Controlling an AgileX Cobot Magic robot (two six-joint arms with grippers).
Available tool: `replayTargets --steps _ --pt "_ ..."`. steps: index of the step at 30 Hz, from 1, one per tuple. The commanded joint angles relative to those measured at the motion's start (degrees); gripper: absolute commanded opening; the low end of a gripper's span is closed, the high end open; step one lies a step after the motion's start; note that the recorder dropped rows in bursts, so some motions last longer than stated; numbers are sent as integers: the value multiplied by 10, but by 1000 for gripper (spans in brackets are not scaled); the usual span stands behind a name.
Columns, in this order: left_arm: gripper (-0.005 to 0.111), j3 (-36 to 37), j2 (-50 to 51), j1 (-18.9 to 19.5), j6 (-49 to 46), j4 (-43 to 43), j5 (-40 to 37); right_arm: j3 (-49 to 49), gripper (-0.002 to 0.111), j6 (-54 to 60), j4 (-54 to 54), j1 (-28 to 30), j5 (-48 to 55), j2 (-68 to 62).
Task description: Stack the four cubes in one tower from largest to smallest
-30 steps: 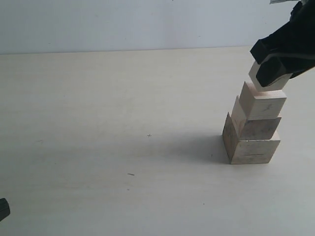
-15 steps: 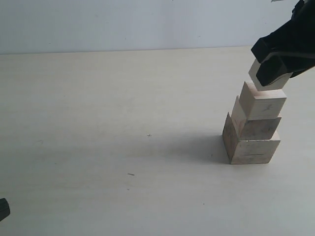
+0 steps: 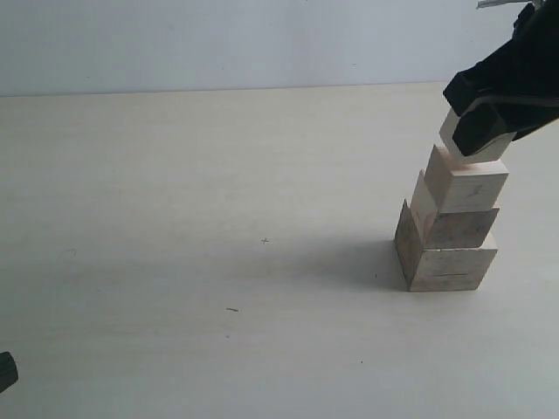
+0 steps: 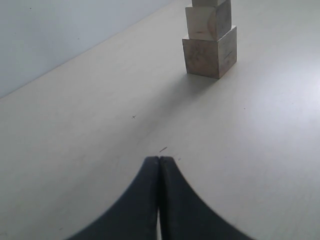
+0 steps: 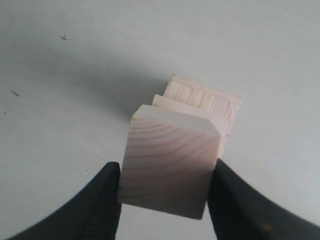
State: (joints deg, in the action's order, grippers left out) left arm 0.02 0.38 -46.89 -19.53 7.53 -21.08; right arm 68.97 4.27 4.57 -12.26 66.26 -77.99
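Three of the four cubes are in place, so you are on the last step. On the counter [image 3: 218,262], toward the right side of the exterior view, the largest cube [image 3: 450,266] sits flat as the base. The second cube [image 3: 458,229] rests on it, and the third cube [image 3: 472,188] rests on that. All three are turned with a corner toward the exterior camera and are squared up roughly, not perfectly.

Your right pincer [image 3: 476,112] grips the smallest cube [image 5: 170,165] by two opposite sides, right at the top of the stack. In the exterior view this cube looks tilted, not level with the face under it. Whether its lower edge touches the third cube, I cannot tell.

What is left, as I judge it: level it, seat it, let go.

The tower [image 4: 207,22] has its long axis upright, straight up from the counter. The held cube has no long axis of its own; its grained face looks at the right wrist camera.

Your left pincer [image 4: 159,161] is pinched together on nothing, well above the counter, well apart from the tower.
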Motion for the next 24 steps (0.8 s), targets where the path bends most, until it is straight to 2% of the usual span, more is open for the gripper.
replayTargets --steps 1,24 --pt "0 0 -4 1 2 2 4 -1 15 10 0 2 -1 -11" --pt "0 0 -4 1 2 2 4 -1 15 1 -3 2 -9 -19"
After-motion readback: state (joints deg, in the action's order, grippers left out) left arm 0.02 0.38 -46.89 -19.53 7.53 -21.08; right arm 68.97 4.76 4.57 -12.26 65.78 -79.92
